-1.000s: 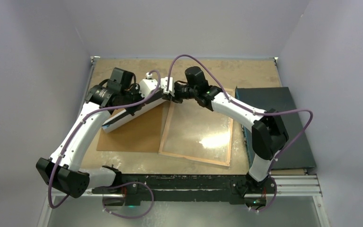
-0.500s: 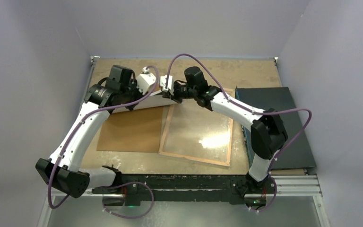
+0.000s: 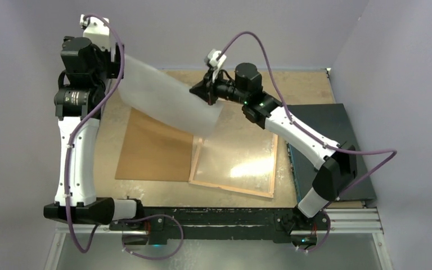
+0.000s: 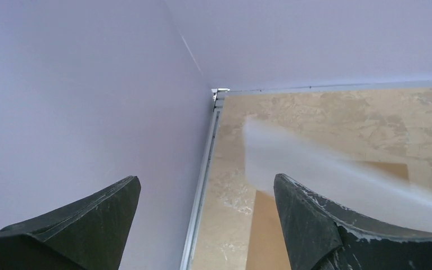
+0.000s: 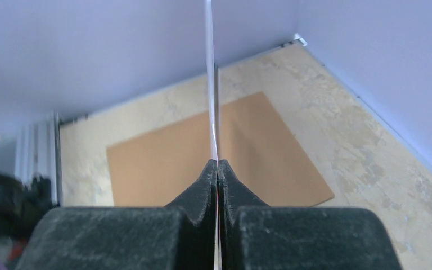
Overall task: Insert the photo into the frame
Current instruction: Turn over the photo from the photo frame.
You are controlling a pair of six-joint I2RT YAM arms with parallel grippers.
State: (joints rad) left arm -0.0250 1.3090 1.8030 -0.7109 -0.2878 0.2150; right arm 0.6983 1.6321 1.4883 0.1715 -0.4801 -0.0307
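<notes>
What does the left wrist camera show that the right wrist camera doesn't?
Only the left wrist view: the left pincer wide open with nothing between its fingers, and the large white-backed paper photo as a broad blurred sheet beside it. Only the right wrist view: the right pincer shut on that photo, seen edge-on as a thin white line. Both: the flat brown backing board lying on the pale speckled wooden table, and lilac walls.
</notes>
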